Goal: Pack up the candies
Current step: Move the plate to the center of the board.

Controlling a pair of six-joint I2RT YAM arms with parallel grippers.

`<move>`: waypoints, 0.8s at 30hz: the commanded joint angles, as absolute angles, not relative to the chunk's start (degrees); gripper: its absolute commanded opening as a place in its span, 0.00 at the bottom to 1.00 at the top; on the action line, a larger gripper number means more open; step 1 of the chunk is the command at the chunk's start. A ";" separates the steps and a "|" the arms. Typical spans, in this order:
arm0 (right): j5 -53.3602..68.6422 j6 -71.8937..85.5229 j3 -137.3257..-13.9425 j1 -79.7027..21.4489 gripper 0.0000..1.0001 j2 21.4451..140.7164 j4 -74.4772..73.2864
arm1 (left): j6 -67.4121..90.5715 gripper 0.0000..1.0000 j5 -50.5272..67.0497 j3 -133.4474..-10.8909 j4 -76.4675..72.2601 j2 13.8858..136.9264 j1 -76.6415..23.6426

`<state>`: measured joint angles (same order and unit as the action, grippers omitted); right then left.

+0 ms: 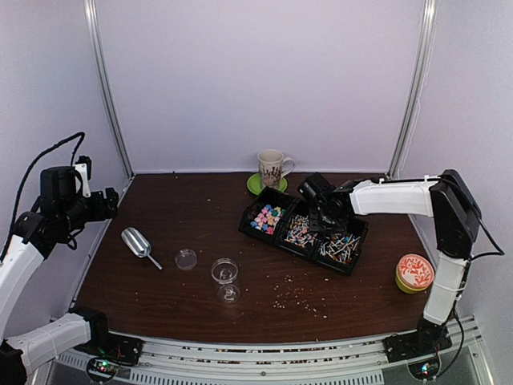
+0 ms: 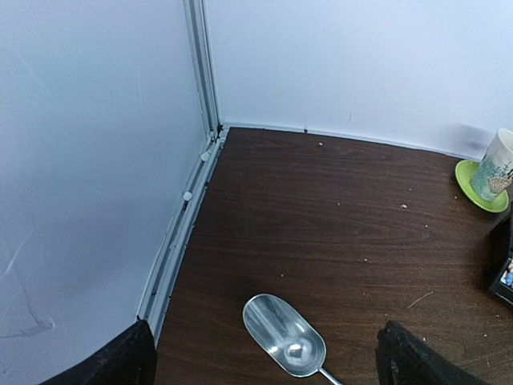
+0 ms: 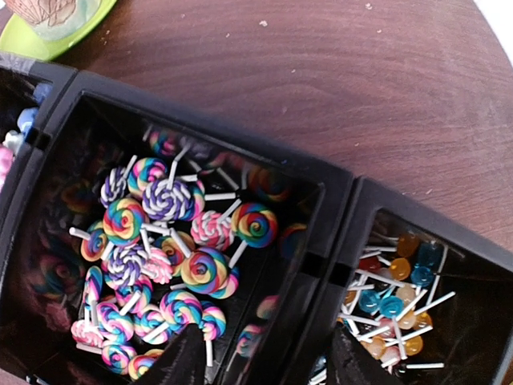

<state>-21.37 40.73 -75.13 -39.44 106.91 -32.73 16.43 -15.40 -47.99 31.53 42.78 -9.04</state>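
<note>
R gripper (image 3: 268,353) hangs over tray (image 3: 208,124), astride the divider; jaws part-spread, the divider btwn them. L gripper (image 2: 268,357) is spread wide and empty, up left of scoop (image 1: 138,242) at table's 9 o'clock. Candies sit in tray at 1 o'clock: swirl lollies (image 3: 176,249) mid bin, ball lollies (image 3: 393,297) next bin, pastel bits (image 1: 268,216) far bin. Prob. light, stiff, brittle, sticks tangled, so pinch one head or stick. Divider btwn jaws may snag. Jar (image 1: 225,273) + lid (image 1: 186,259) at 6, cup (image 1: 272,167) at 12, tin (image 1: 414,273) at 4.
</note>
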 commanded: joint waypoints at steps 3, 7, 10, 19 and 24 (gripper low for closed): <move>-19.31 40.47 -75.76 -39.20 0.44 108.30 -31.38 | 16.70 0.98 -14.72 -47.64 30.56 42.36 -8.48; -18.84 38.92 -77.36 -39.22 0.35 109.18 -31.67 | 16.70 0.98 -14.72 -47.60 30.54 42.35 -8.52; -18.52 37.51 -79.25 -39.33 0.27 109.99 -32.11 | 16.70 0.98 -14.74 -47.60 30.59 42.44 -8.48; -17.42 33.08 -87.28 -40.77 0.23 115.23 -34.01 | 16.70 0.98 -14.62 -47.57 30.59 42.62 -8.46; -18.15 32.80 -93.69 -42.19 0.22 119.79 -35.52 | 16.70 0.98 -14.71 -47.55 30.59 42.69 -8.51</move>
